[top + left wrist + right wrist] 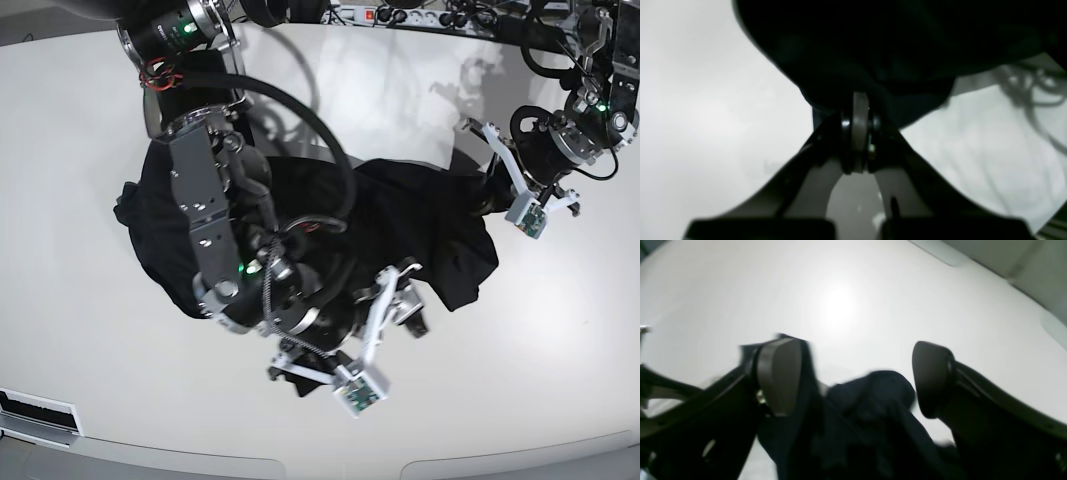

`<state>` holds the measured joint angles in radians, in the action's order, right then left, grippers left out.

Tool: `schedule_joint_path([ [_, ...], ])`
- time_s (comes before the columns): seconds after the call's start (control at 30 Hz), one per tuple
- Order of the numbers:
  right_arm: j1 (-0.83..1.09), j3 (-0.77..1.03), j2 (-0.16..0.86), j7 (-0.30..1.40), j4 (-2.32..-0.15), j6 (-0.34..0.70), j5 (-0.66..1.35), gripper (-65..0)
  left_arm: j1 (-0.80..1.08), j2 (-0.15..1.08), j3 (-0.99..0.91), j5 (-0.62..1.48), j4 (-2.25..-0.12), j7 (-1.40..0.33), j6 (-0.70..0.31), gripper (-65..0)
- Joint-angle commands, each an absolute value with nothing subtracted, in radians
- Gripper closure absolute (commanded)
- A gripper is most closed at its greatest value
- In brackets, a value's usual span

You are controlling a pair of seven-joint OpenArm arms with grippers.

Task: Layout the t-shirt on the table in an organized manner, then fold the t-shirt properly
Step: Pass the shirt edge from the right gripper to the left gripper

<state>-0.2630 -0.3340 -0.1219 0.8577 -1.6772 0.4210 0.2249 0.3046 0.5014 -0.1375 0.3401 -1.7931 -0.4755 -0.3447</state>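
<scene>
Soft, rumpled black t-shirt lies below the closed, empty left gripper; the right gripper is spread above the glossy white table.

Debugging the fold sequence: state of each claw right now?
Left claw: closed, holding nothing.
Right claw: open, holding nothing; shirt fabric bunched loose below its fingers.

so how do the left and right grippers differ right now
The left gripper has its pads pressed together, empty above the black t-shirt; the right gripper stands wide open, gripping nothing, with shirt fabric lying loose below its pads. In the base view the left gripper sits at the shirt's right edge, the right gripper at its near edge. Both hover well above the white table.
</scene>
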Motion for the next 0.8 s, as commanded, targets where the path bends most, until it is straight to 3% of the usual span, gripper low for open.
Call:
schedule_joint_path([
  [0.0,-0.283,-0.311,-0.114,0.867,-1.695,0.441,0.248,-52.7,0.300,0.518,-0.144,0.348,-1.809,-0.454,-0.336,-2.9],
  [0.13,-0.255,-0.212,-0.030,0.955,-1.695,0.541,0.431,-52.5,0.299,0.518,-0.144,0.348,-1.809,-0.453,-0.336,-23.0],
  [0.3,-0.170,-0.115,0.074,1.008,-1.721,0.672,0.664,-52.3,0.298,0.515,-0.144,0.348,-1.809,-0.448,-0.336,-31.8],
  [0.4,-0.098,-0.093,0.117,1.032,-1.779,0.698,0.716,-52.3,0.281,0.512,-0.144,0.347,-1.809,-0.441,-0.328,-34.8],
  [0.6,0.014,-0.093,0.148,1.033,-1.846,0.698,0.704,-52.3,0.186,0.498,-0.144,0.295,-1.808,-0.455,-0.186,-34.8],
  [0.77,0.085,-0.093,0.153,1.033,-1.846,0.698,0.703,-52.3,0.082,0.455,-0.144,0.363,-1.680,-0.454,-0.220,-34.7],
])
